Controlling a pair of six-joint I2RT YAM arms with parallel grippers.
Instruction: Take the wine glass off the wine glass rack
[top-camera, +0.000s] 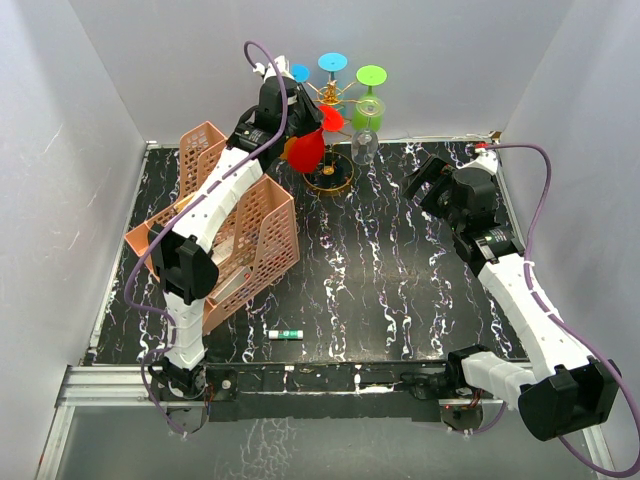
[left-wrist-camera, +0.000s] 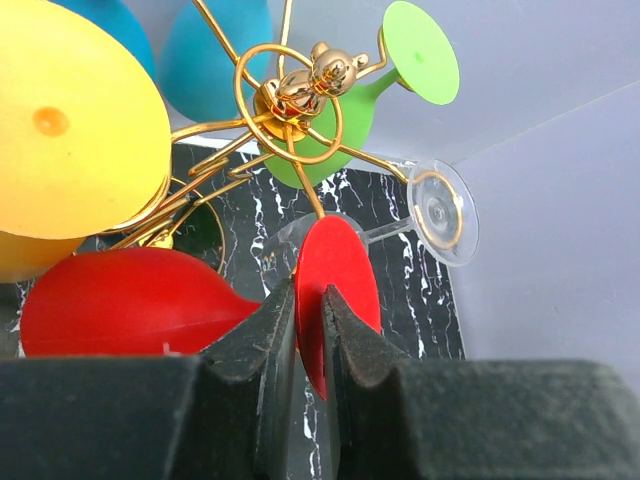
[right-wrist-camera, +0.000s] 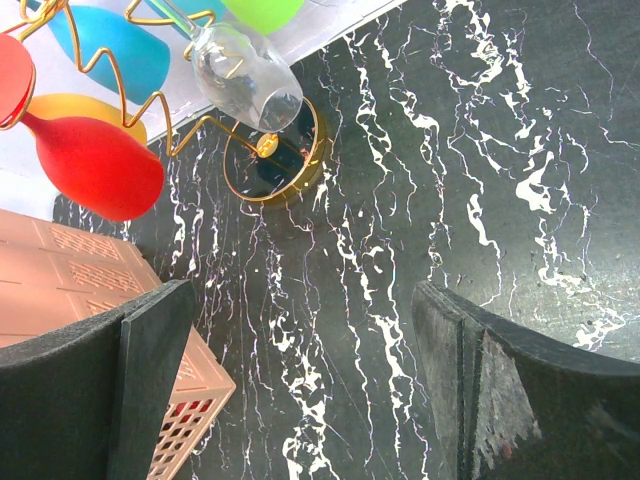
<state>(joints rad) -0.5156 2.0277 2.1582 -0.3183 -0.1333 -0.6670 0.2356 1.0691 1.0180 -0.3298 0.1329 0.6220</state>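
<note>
L jaws pinch near-shut on red wine glass (left-wrist-camera: 125, 300) foot at gold wire rack (left-wrist-camera: 290, 100); R jaws wide, empty. Risk: thin edge grip slips, or foot snags loop, pull topples rack.

The wine glass rack (left-wrist-camera: 300, 90) is gold, one wine glass (left-wrist-camera: 120, 300) red, the table (top-camera: 400, 270) black with white veins.

Bright, even light; soft shadows, sharp focus.

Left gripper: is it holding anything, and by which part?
Yes: the left gripper pinches the red wine glass by the edge of its foot. The right gripper holds nothing.
</note>
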